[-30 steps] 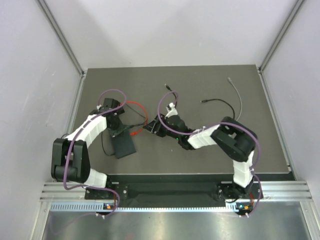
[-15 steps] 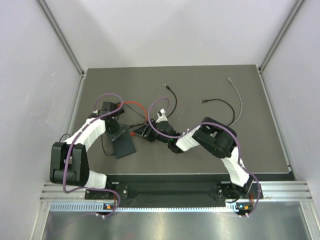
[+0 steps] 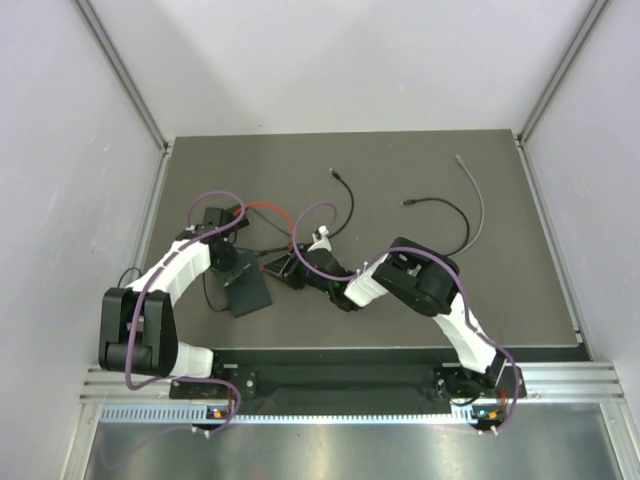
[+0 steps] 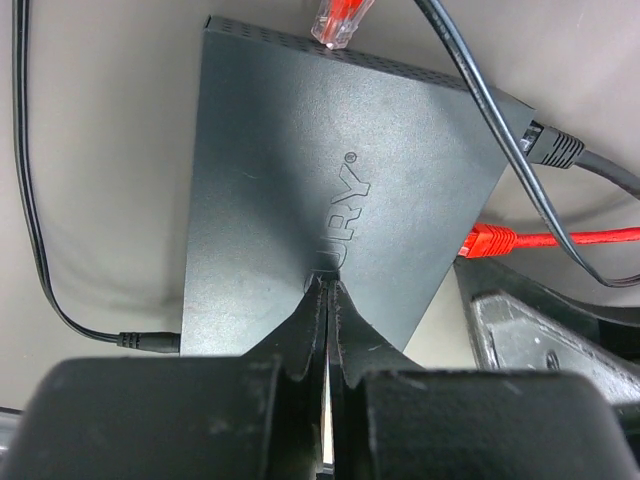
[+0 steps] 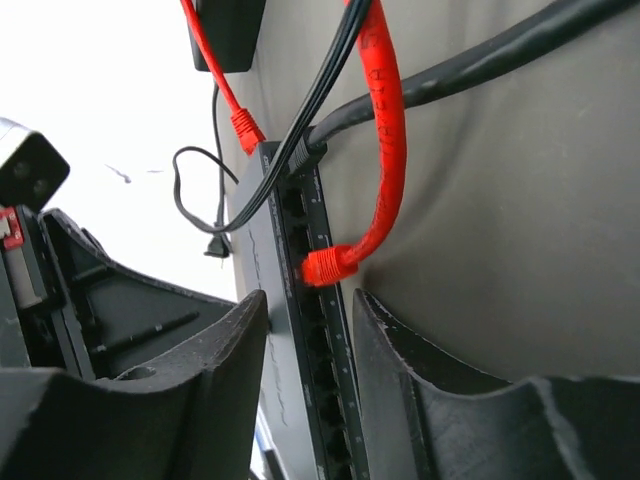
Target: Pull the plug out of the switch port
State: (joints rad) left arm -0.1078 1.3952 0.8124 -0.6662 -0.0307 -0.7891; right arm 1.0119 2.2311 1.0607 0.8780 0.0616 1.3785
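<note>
The switch [image 3: 250,293] is a flat dark box left of the table's middle. Its matt top [image 4: 300,170] fills the left wrist view. My left gripper [image 4: 328,287] is shut and empty, its tips resting on the switch's top; it also shows in the top view [image 3: 236,266]. A red plug [image 5: 330,265] on a red cable [image 3: 268,207] sits in the switch's port edge [image 5: 305,340]. My right gripper [image 5: 310,315] is open, its fingers on either side of that edge just short of the red plug. It shows in the top view [image 3: 279,270] too.
A black plug [image 4: 550,145] and a second red plug [image 4: 340,20] also sit at the switch's edges. A thin black power lead [image 4: 30,230] runs along its left side. Loose black cables [image 3: 440,206] and a grey cable [image 3: 476,195] lie at the back right.
My right arm has swung left, bringing its open gripper from the table's middle up to the switch's port edge. My left gripper has stayed on the switch, shifting slightly.
</note>
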